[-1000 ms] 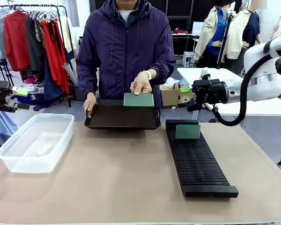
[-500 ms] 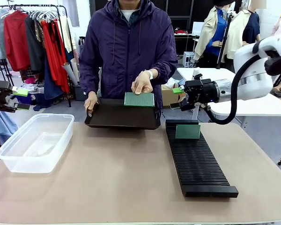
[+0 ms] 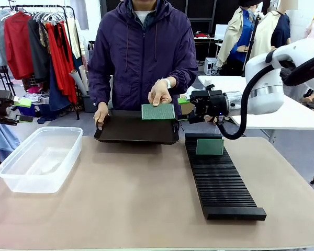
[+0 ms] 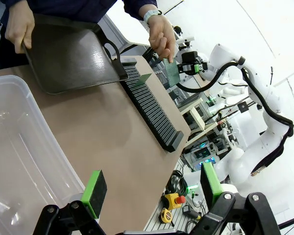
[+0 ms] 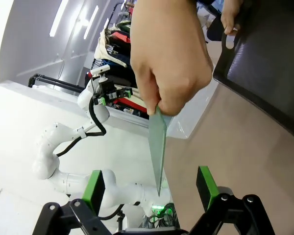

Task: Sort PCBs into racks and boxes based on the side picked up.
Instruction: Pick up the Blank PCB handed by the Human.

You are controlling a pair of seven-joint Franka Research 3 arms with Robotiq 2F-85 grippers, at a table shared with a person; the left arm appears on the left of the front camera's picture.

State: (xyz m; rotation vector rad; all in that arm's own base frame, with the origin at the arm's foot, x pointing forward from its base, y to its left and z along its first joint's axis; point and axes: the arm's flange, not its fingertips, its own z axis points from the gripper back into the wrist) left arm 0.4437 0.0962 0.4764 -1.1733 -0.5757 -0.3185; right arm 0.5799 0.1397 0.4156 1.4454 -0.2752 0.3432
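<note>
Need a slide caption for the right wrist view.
Right gripper, jaws open, faces a PCB held edge-on in the person's hand, beside the dark tray.

The right gripper [image 3: 184,109] has advanced toward the PCB [image 3: 158,112] in the person's hand [image 3: 159,93] and now stands just beside it.

Has the right arm [image 3: 267,89] stretched in level from the right, right gripper [image 3: 183,108] pointing sideways, jaws wide apart, empty. Holds the left gripper [image 4: 152,188] off at the left edge, jaws likewise apart.
</note>
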